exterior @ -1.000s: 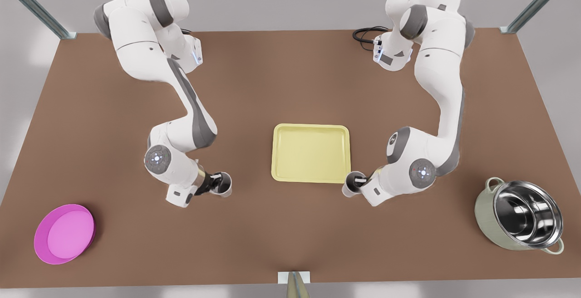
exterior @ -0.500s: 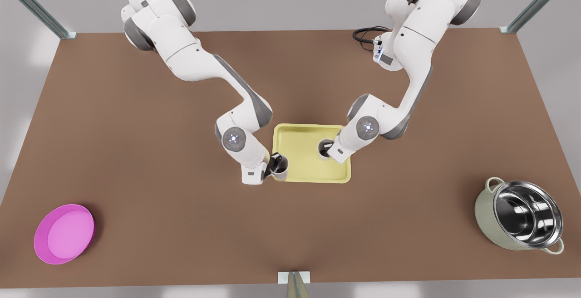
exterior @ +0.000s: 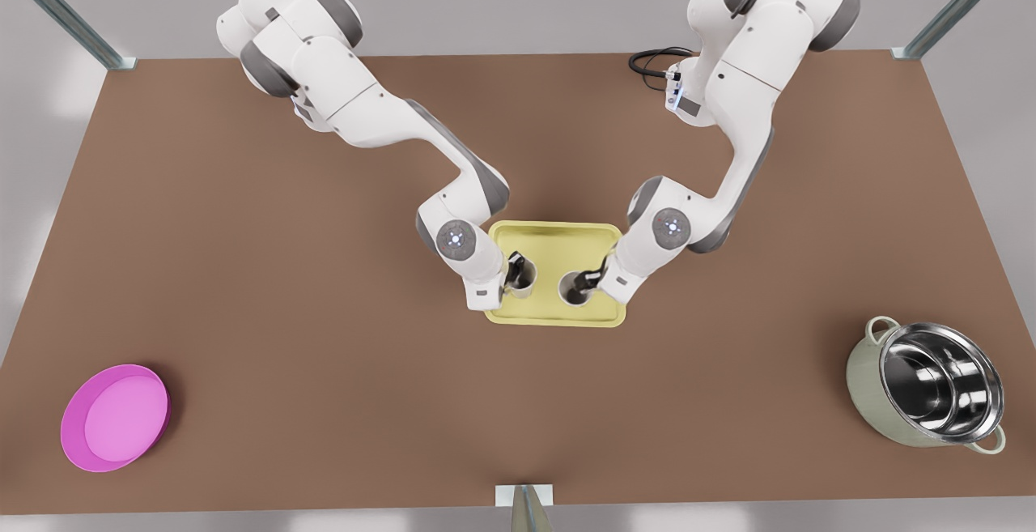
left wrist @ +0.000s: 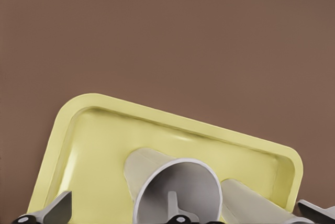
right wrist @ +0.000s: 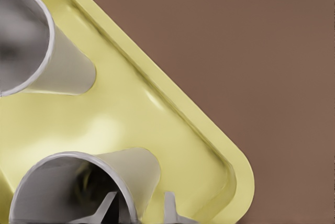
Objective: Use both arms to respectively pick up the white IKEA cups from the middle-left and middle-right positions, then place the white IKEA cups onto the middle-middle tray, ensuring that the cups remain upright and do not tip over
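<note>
Brown table [exterior: 243,273]; pink dish [exterior: 115,418], steel pot [exterior: 931,393] apart

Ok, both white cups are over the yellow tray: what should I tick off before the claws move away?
1. Left claw is open around the plain white tapered cup's rim, one finger inside: ok.
2. Right claw is open around the second white tapered cup's rim the same way: ok.
3. Both cups inside the rim of the flat pale yellow tray: ok.
4. Cups apart, not touching: ok.
5. Cups upright, judged from the front view: ok.
6. Cup bases resting on the tray floor: cannot tell.
</note>
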You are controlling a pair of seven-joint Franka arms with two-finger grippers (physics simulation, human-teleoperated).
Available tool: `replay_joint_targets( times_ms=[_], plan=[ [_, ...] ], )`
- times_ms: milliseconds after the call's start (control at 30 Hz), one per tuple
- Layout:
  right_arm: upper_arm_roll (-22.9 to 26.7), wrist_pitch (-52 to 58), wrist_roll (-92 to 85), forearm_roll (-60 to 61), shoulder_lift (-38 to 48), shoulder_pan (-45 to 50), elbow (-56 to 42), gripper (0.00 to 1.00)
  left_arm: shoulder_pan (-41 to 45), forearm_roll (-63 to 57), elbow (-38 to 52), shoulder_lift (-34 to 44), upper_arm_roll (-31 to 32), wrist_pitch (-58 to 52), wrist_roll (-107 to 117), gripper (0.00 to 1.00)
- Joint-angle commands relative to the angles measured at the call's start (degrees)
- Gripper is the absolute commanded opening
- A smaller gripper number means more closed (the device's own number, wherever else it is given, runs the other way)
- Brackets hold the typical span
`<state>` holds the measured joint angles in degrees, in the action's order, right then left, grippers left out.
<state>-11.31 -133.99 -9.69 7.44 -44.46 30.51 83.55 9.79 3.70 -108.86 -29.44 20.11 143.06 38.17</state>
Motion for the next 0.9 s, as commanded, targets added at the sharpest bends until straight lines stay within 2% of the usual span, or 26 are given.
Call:
replay_joint_targets(
  times_ms=[0,133,167,200,267,300,333,433,467,500,533,600,633,700,767,867],
  plan=[
    [0.0,0.0,0.3,-0.1,0.1,0.0,-0.1,1.0,-0.6,-1.8,0.0,0.1,0.4,0.2,11.1,1.0],
    [0.0,0.0,0.1,-0.2,0.3,-0.1,-0.7,1.0,-3.9,-1.8,0.1,2.9,3.3,-4.2,11.1,1.0],
    [0.0,0.0,0.1,-0.2,0.4,-0.2,-0.8,1.0,-7.5,-1.8,0.5,3.9,6.9,-7.1,11.3,1.0],
    [0.0,0.9,0.1,-0.2,0.7,-0.2,-1.1,1.0,-8.6,-1.8,3.3,6.0,7.6,-16.0,11.2,1.0],
    [0.0,3.6,0.2,-0.2,3.1,0.0,-1.1,1.0,-14.1,-4.1,20.5,6.4,7.4,-43.6,7.7,1.0],
    [0.0,7.0,0.2,-0.2,4.9,0.0,-1.6,1.0,-18.0,-9.0,26.9,6.4,7.5,-54.5,-1.6,1.0],
    [0.0,10.8,0.2,-0.1,7.1,-0.1,-1.9,1.0,-19.8,-12.0,29.7,6.4,7.4,-58.5,-7.4,1.0],
    [0.8,29.7,1.2,0.1,11.6,-2.9,-7.7,1.0,-21.3,-14.6,36.1,6.6,7.4,-64.1,-12.3,1.0],
    [0.7,32.3,1.1,0.2,11.9,-7.8,-7.9,1.0,-18.5,-14.4,35.9,9.8,4.8,-65.0,-19.0,1.0],
    [1.3,37.1,1.2,-0.5,11.5,-13.4,-8.0,1.0,-8.3,-14.2,34.7,13.0,-7.4,-66.6,-28.5,1.0],
    [3.9,39.0,1.2,-2.0,11.0,-16.2,-7.6,1.0,-6.3,-12.8,33.4,15.1,-10.7,-66.5,-32.5,1.0],
    [15.9,39.4,0.0,-3.9,7.5,-17.1,-7.8,1.0,-6.4,-8.0,34.0,16.9,-11.0,-67.2,-32.5,1.0],
    [18.2,39.7,0.0,-4.8,8.0,-18.6,-8.0,1.0,-6.4,-7.4,34.1,16.8,-11.1,-67.5,-32.5,1.0],
    [20.6,44.3,0.6,-10.2,9.7,-19.0,-9.7,1.0,-6.6,-7.2,36.7,14.0,-11.0,-68.3,-32.4,1.0],
    [20.6,45.3,0.6,-12.3,17.2,-21.0,-9.2,1.0,-6.5,-7.0,36.7,13.8,-10.9,-68.3,-32.4,1.0],
    [19.9,53.4,0.2,-15.4,29.2,-21.6,-6.4,1.0,-6.8,-6.0,36.7,13.8,-11.0,-68.3,-32.5,1.0]
  ],
)
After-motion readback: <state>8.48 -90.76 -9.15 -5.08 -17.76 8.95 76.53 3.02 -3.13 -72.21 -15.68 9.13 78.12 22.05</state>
